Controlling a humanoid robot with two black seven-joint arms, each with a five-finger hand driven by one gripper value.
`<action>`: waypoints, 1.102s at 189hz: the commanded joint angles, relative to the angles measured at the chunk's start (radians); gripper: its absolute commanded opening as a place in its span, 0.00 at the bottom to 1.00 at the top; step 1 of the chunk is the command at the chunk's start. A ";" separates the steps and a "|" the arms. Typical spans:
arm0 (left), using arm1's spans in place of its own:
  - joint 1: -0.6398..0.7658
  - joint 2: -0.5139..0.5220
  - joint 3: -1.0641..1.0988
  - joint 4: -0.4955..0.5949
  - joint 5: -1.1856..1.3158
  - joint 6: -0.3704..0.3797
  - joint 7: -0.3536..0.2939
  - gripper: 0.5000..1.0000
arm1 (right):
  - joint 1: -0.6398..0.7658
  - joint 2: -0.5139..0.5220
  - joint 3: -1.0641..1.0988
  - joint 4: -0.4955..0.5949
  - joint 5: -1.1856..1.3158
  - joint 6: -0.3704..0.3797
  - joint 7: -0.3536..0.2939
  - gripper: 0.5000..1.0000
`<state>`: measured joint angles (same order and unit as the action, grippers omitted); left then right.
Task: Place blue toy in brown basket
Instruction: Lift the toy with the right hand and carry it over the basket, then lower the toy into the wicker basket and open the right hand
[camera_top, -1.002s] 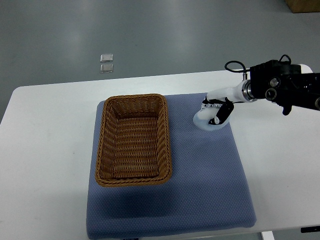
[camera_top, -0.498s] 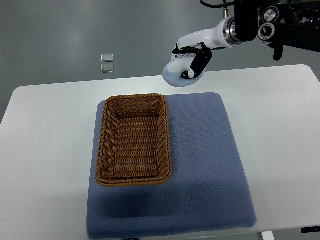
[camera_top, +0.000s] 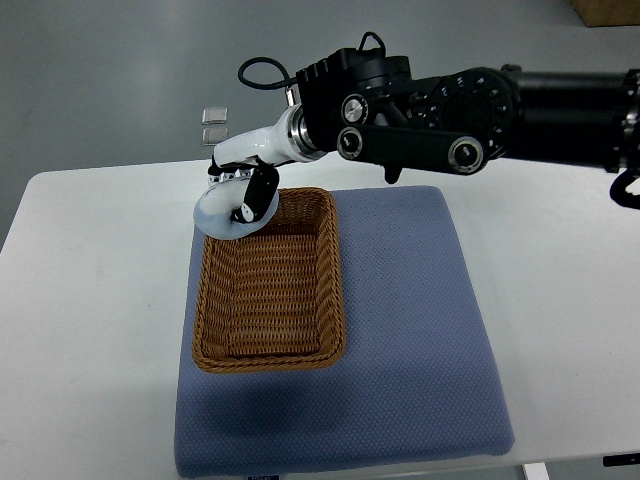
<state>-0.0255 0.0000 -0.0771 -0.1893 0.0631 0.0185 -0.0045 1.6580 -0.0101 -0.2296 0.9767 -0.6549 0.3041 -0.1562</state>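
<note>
The brown wicker basket (camera_top: 268, 281) sits on the left part of a blue mat (camera_top: 410, 330) and nothing shows inside it. My right hand (camera_top: 238, 205) reaches in from the right and hangs over the basket's far-left corner. Its fingers are curled around a pale blue, rounded toy (camera_top: 218, 218), which it holds just above the basket's rim. The left arm is out of view.
The mat lies on a white table (camera_top: 90, 290). Two small clear squares (camera_top: 213, 125) lie on the grey floor beyond the table's far edge. My right arm's black forearm (camera_top: 450, 110) spans the far side of the table.
My right hand has carried the toy from the mat's far-right area, up and leftward, to above the basket's far-left corner.
</note>
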 joint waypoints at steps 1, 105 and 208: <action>-0.001 0.000 0.000 0.001 0.000 0.000 0.000 1.00 | -0.047 0.010 0.003 -0.046 0.000 0.000 0.000 0.09; -0.001 0.000 0.000 0.001 -0.002 0.000 0.000 1.00 | -0.244 0.010 0.010 -0.108 -0.002 -0.079 0.001 0.20; -0.001 0.000 0.000 0.002 -0.002 0.000 0.000 1.00 | -0.288 0.010 0.010 -0.107 -0.003 -0.094 0.018 0.50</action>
<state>-0.0260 0.0000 -0.0766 -0.1886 0.0628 0.0183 -0.0045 1.3753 0.0000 -0.2191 0.8696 -0.6580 0.2101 -0.1431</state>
